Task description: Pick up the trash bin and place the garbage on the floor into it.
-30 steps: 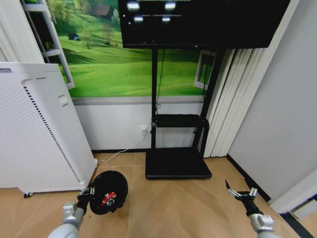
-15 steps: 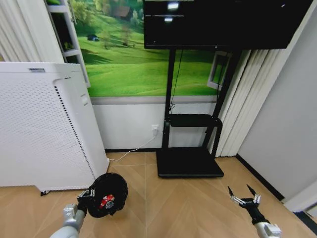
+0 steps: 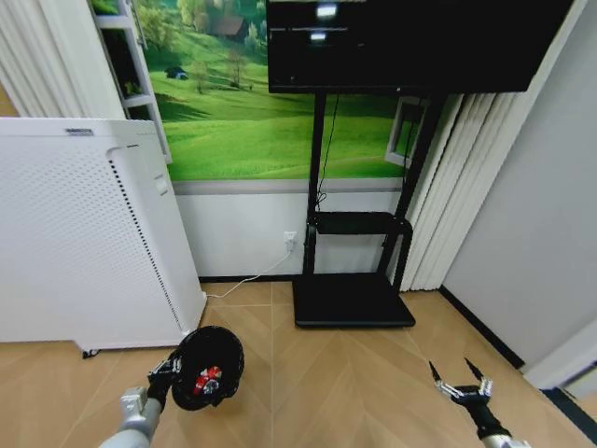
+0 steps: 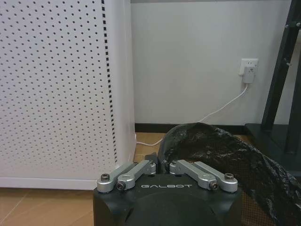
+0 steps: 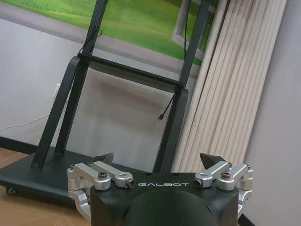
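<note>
Holding: your left claw (image 3: 166, 376) is clenched on the rim of the trash bin (image 3: 209, 366), low at the robot's left, with the bin off the floor (image 3: 326, 383) and its mouth tipped toward the head camera.
Bin position: it hangs just in front of the tall white perforated appliance (image 3: 84, 233), near that unit's lower corner; in the left wrist view the rim and its black liner (image 4: 225, 155) sit just past the closed claw (image 4: 162, 170).
Contents: you can see red and white pieces (image 3: 207, 378) lying inside the bin; what they are is too small to tell.
Right claw: your right claw (image 3: 462, 381) is released, fingers spread wide, holding nothing, low at the robot's right over bare floor.
Weight: judge the bin as light, since a one-sided rim pinch carries it.
Stiffness: the mesh wall should be stiff enough to hold shape, but the liner looks soft and crinkled, so expect it to slip or bunch under the fingers.
Grip point: take the rim itself, wall and liner pinched together, as you have it; a bite on liner alone would probably slide.
Risk: a rim hold lets the bin swing and tilt, so a steep tip could spill what is inside.
Surroundings: the black TV stand (image 3: 354, 303) is well apart from both claws.
</note>
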Available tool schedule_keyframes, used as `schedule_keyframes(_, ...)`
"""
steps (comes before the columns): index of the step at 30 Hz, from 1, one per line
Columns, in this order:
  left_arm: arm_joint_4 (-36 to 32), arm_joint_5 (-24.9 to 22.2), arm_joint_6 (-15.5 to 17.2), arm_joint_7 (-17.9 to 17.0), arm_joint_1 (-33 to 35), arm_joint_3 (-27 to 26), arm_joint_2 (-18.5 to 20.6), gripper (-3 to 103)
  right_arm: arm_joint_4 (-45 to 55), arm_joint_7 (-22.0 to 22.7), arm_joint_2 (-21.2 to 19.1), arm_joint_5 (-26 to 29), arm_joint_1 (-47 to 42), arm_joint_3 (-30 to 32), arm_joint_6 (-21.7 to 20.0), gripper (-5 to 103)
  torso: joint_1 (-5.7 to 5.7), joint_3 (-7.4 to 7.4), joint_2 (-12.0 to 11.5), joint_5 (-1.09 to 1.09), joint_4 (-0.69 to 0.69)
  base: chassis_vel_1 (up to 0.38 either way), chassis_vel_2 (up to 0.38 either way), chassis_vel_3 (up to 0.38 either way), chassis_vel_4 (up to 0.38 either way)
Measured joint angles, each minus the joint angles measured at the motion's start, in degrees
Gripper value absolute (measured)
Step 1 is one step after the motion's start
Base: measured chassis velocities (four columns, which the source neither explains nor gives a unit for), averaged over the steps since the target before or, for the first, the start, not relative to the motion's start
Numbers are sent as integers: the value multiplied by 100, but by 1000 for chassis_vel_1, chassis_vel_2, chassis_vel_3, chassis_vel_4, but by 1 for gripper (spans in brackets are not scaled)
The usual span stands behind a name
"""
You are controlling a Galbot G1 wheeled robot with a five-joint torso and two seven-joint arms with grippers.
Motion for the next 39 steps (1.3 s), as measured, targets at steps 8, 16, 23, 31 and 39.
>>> schedule_keyframes(8,-49,77,-26,33,89,-14,-80,7,90,75,133,-169,-142,56,-2,100,-1,0,1,-1,1,312,-261,-304,250)
schedule_keyframes(16,-86,106,-48,37,156,-62,-103,7,282,158,222,-437,-363,134,23,100,-5,-3,3,-2,-1,349,-234,-336,260)
schedule_keyframes(23,-133,1,-147,78,342,-321,55,7,503,278,260,-660,-385,96,-70,100,-1,1,1,2,1,8,-34,-19,44)
schedule_keyframes(31,-176,16,-240,148,805,-648,-6,7,420,328,305,-739,-305,22,-77,100,2,2,0,0,1,-60,34,59,-51)
schedule_keyframes(39,163,209,-415,344,1232,-911,-243,7,247,279,356,-734,-336,34,23,100,-1,0,0,-1,2,0,0,0,0)
